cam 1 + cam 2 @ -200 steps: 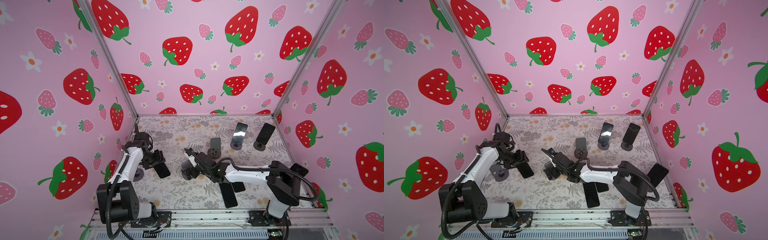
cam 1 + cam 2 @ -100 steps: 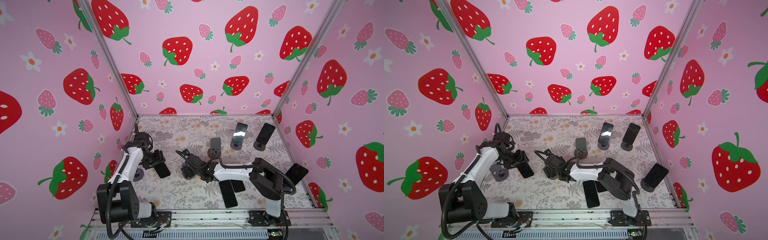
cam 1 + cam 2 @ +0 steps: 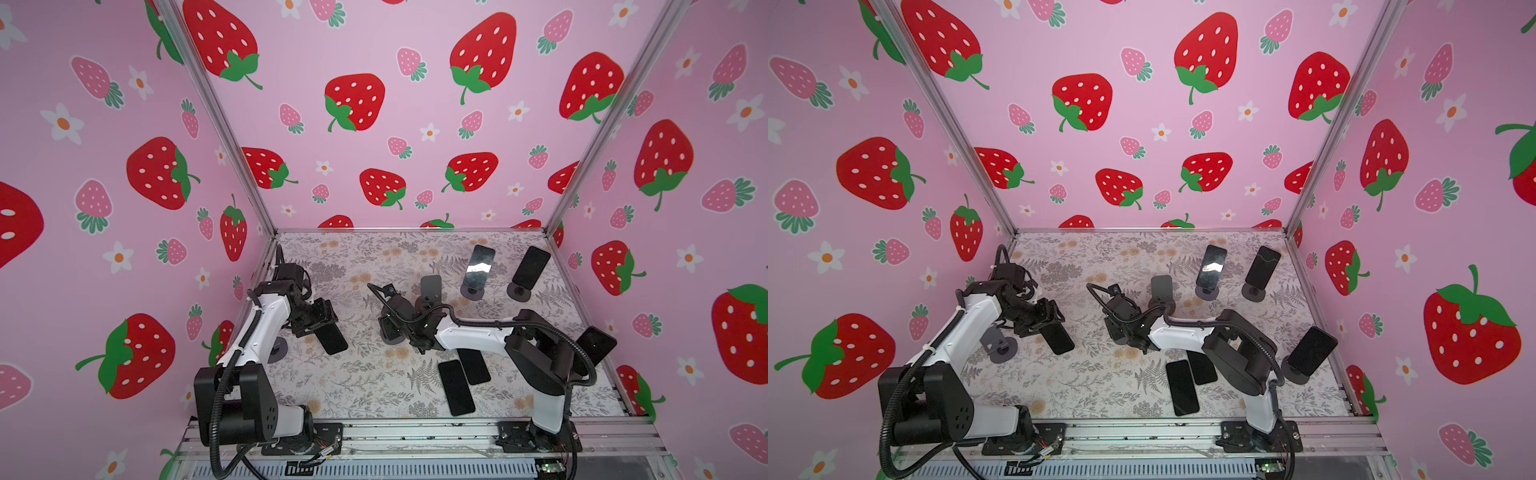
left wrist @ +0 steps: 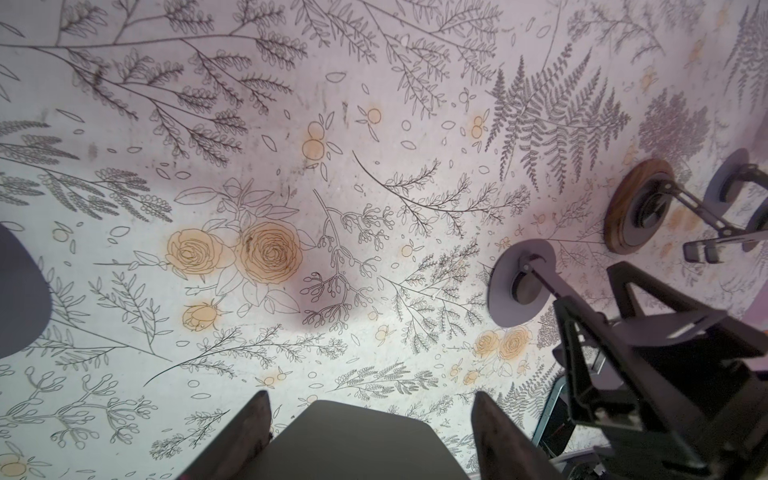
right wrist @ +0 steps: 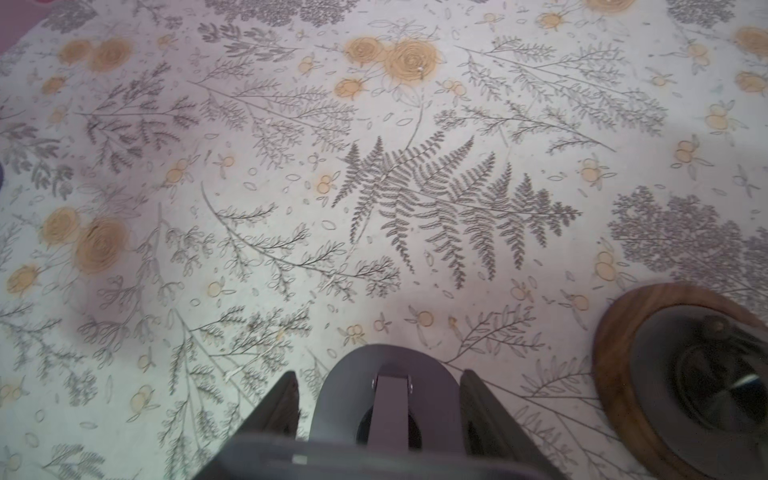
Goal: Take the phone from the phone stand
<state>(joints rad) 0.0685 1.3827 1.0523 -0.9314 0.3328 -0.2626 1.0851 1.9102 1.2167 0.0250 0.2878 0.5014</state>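
Near the empty stand (image 3: 278,351), 1 phone (image 3: 332,338) is being clamped by the left gripper (image 3: 320,326), a 2nd stand (image 5: 361,382) by the right gripper (image 5: 379,378).

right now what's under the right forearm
A dark phone lying flat on the floral mat; its far end is covered by the forearm. Anything else beneath is hidden.
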